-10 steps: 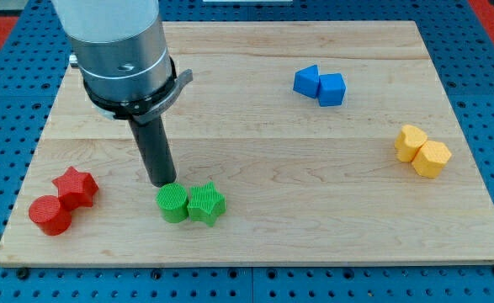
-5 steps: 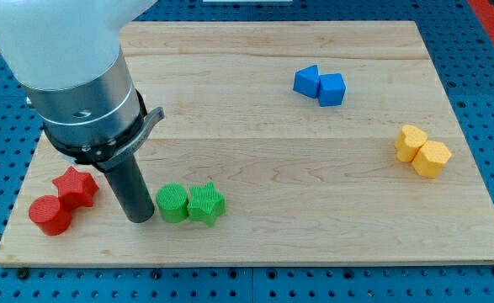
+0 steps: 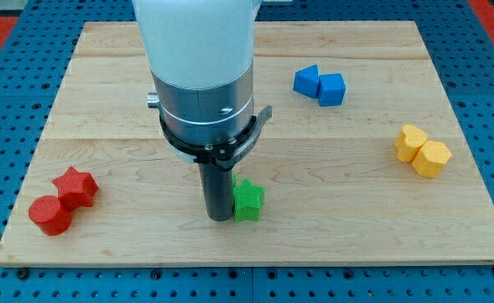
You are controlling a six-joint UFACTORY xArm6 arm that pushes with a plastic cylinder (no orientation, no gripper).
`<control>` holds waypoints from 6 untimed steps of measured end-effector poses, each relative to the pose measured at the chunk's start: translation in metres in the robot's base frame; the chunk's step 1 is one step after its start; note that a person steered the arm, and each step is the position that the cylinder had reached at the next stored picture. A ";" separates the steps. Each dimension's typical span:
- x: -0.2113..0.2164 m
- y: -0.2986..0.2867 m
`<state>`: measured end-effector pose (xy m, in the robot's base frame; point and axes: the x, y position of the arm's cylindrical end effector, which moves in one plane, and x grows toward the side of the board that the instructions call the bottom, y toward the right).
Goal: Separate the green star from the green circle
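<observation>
My tip (image 3: 219,218) moved right, hiding green circle

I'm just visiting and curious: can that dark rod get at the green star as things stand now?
Probably yes. My tip sits right beside the green star, on its left in the view, seemingly touching it, with nothing between them. The green circle isn't visible, likely hidden behind the rod.

One camera looks steeply down from the front, framing the whole wooden board (image 3: 331,219).
</observation>
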<state>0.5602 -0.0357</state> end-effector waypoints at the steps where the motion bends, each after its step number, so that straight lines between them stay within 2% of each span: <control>1: 0.028 -0.004; 2: 0.050 -0.009; 3: 0.043 -0.010; 6: -0.014 0.035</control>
<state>0.5458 -0.0011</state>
